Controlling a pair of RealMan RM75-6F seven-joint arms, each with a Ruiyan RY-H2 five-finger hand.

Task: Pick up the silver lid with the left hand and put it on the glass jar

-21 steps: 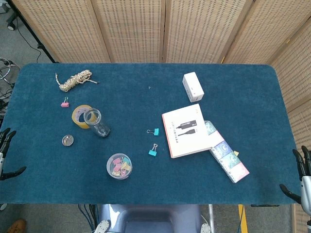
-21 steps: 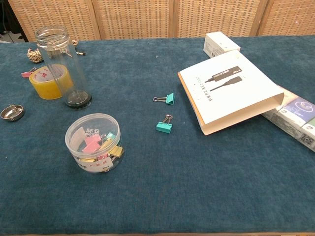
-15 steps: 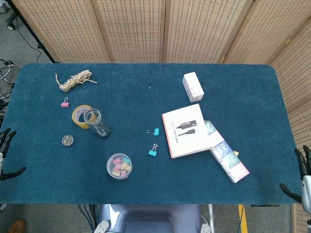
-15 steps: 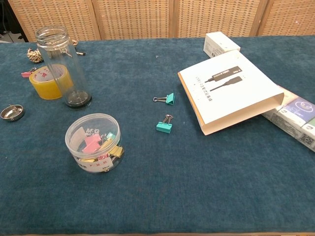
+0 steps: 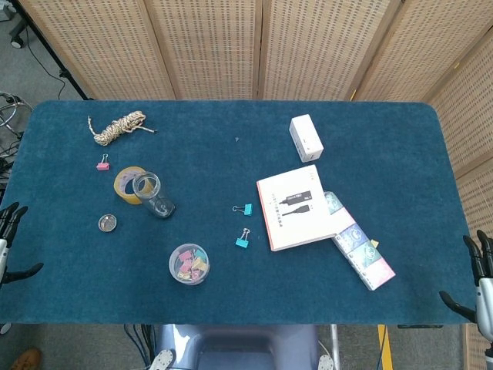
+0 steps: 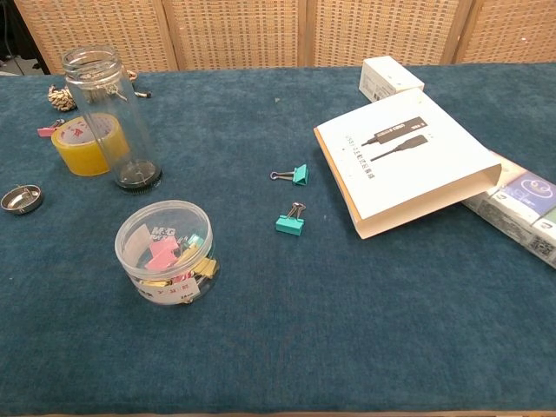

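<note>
A: The silver lid is seen lying flat on the blue table, at the left of the head view, hollow side up; in the chest view it sits at the far left edge.

B: And the glass jar is found just to its upper right, upright and uncovered, touching a roll of yellow tape behind it. Lid and jar are kept apart by bare cloth.

A: The left hand is caught at the left border of the head view, over the table's edge, fingers spread, nothing held. It is well apart from the lid.

B: The right hand is shown at the lower right corner, likewise over the table's edge, fingers apart and empty. Neither hand appears in the chest view.

A: Below the jar a clear round tub of coloured binder clips is placed. Two teal binder clips lie loose near the middle of the frame.

B: To the right of those a white booklet is laid, overlapping a strip of small colourful packets. A small white box stands above it.

A: In the upper left a bundle of twine is noted, with a pink binder clip below it.
</note>
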